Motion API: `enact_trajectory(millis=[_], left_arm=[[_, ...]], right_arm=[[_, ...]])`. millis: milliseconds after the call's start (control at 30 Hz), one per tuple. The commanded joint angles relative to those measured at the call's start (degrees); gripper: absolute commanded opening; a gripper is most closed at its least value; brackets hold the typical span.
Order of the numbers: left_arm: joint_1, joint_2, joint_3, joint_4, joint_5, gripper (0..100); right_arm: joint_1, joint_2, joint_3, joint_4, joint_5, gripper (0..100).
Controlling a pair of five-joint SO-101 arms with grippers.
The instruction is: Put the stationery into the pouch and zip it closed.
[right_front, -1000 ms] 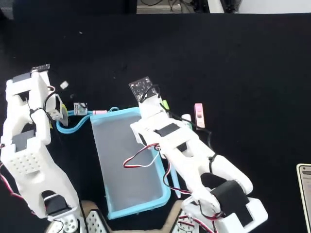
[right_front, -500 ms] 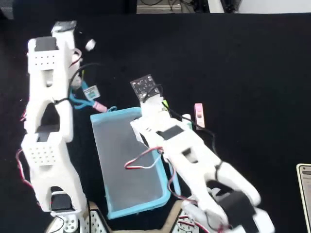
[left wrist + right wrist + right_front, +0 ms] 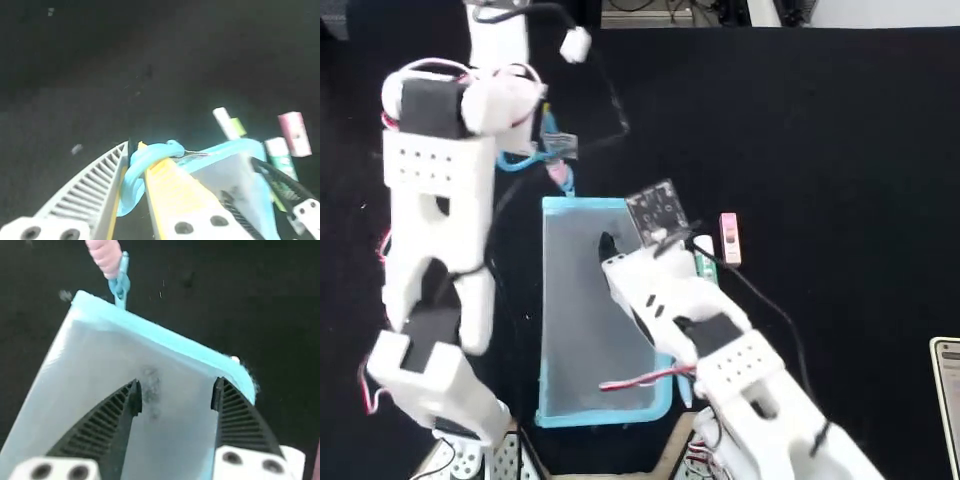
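Observation:
The translucent pouch (image 3: 582,330) with a blue rim lies on the black table with its far end lifted. My left gripper (image 3: 546,135) is at the pouch's far end, shut on its blue strap (image 3: 131,167), which carries a pink tab (image 3: 560,175). My right gripper (image 3: 177,387) is open and hangs over the pouch's (image 3: 100,385) far end, one finger on each side of a dark smudge; the high view has this gripper (image 3: 618,254) above the pouch's right half. Stationery lies to the right of the pouch: a pink eraser (image 3: 729,238), a green-and-white piece (image 3: 706,262) and a white-and-green piece (image 3: 228,123).
The black table (image 3: 820,150) spreads wide on the right and at the back. A white object (image 3: 947,375) pokes in at the right edge. Both arm bases stand at the near edge.
My left arm swung away to the far side with the strap in its gripper, dragging the pouch round so it lies straight. My right gripper rose over the pouch.

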Motion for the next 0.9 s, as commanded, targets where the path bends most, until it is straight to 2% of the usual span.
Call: enact_trajectory(millis=[0,133,233,400,667,867], left_arm=[[6.99,-6.15,-0.92,0.00,0.18,3],[11.21,-6.51,-1.10,0.00,0.18,3],[13.76,-6.51,-1.10,0.00,0.18,3],[19.12,-6.51,-6.99,0.18,0.44,3],[23.16,-6.59,-14.11,0.18,0.62,3],[23.16,-12.40,-15.08,0.26,0.53,3]], right_arm=[[2.73,-9.98,0.84,1.49,0.09,24.0],[6.33,-22.55,0.75,8.62,0.00,24.3],[5.80,-32.40,-0.22,14.86,0.44,24.6],[3.60,-41.80,-0.57,22.42,0.26,37.6],[3.87,-42.33,-0.75,20.75,0.44,39.5],[8.00,-41.89,-5.67,18.37,0.53,39.5]])
